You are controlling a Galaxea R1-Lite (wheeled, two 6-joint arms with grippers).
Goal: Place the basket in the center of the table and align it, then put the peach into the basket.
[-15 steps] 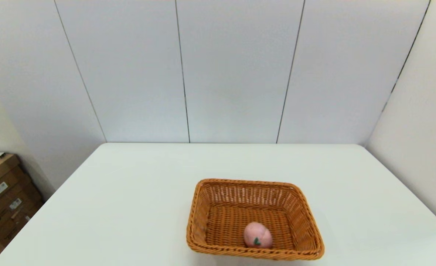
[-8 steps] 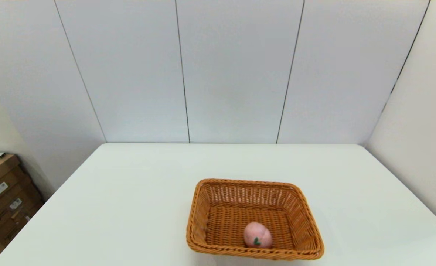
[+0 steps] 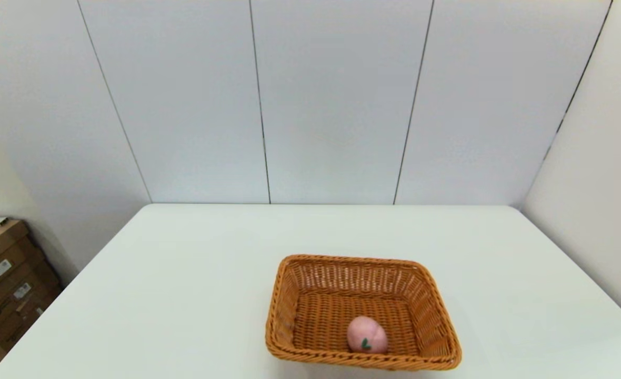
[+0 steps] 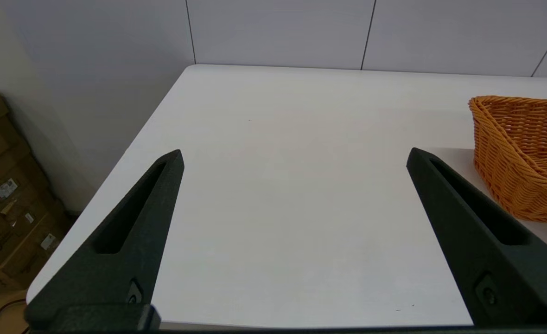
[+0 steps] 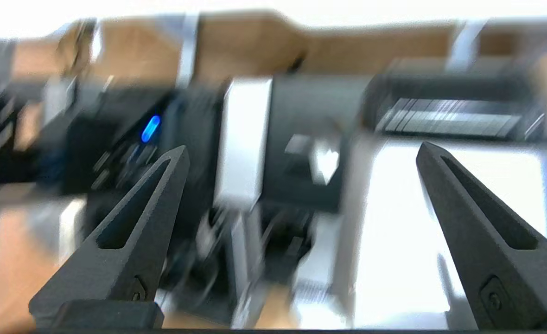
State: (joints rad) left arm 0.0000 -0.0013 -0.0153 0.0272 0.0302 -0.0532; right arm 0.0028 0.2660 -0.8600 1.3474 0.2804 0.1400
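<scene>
The white table (image 3: 194,295) meets grey wall panels (image 3: 331,105); the basket (image 3: 289,316) holds the peach (image 3: 367,335). Both the left gripper (image 4: 294,160) and the right gripper (image 5: 301,153) are spread wide, empty.

basket (image 3: 431,321): woven wicker, rough, braided rim. table (image 3: 184,295): smooth matt white top. peach (image 3: 367,335): matt pink, soft-looking. left gripper (image 4: 294,157) fingers (image 4: 134,232): matt black, fine-textured.

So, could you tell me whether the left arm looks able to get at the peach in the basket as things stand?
Probably yes. The left gripper is open over bare table, with the basket just to its right. The peach lies uncovered inside, near the robot-side wall, so only the rim needs clearing from above.
</scene>
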